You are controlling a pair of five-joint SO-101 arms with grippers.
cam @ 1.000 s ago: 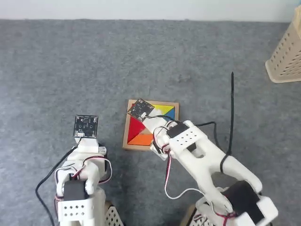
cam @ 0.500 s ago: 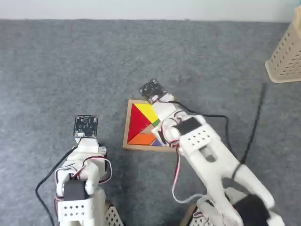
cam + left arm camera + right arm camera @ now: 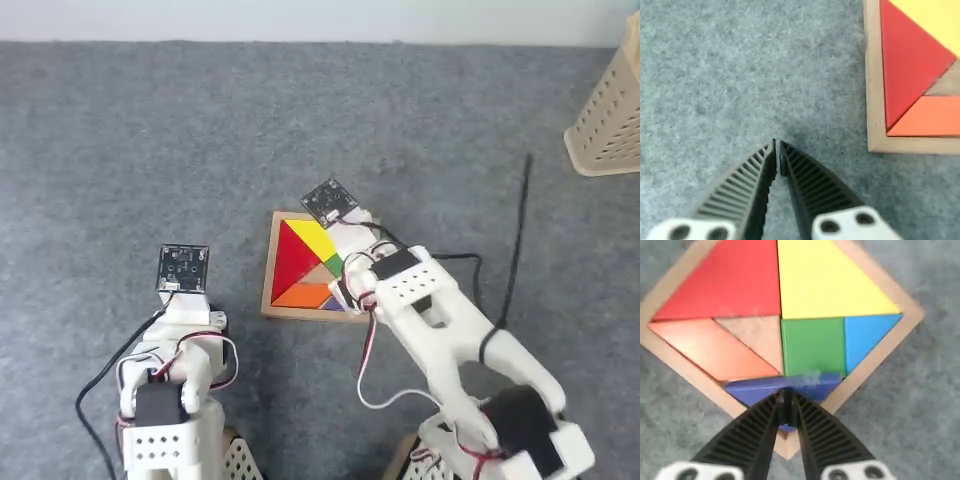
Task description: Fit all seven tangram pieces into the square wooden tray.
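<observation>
The square wooden tray [image 3: 914,316] holds a red triangle [image 3: 735,285], a yellow triangle [image 3: 825,280], a green square [image 3: 812,345], a light blue triangle [image 3: 865,337] and an orange piece [image 3: 715,352]. A pale wood-coloured triangle [image 3: 757,337] lies between them. A purple piece [image 3: 750,389] lies at the tray's near corner. My right gripper [image 3: 786,399] is shut, its tips on this purple piece. My left gripper [image 3: 777,145] is shut over bare carpet, left of the tray [image 3: 871,75]. From above, the right arm [image 3: 400,285] covers the tray's [image 3: 268,290] right part.
Grey carpet covers the whole table. A beige slatted basket [image 3: 612,120] stands at the far right edge. A black cable [image 3: 515,250] rises behind the right arm. The left arm [image 3: 183,268] stays to the left of the tray.
The right arm swung from the tray's left part to its right side, uncovering the red and yellow pieces, then drew back a little. The left arm kept still.
</observation>
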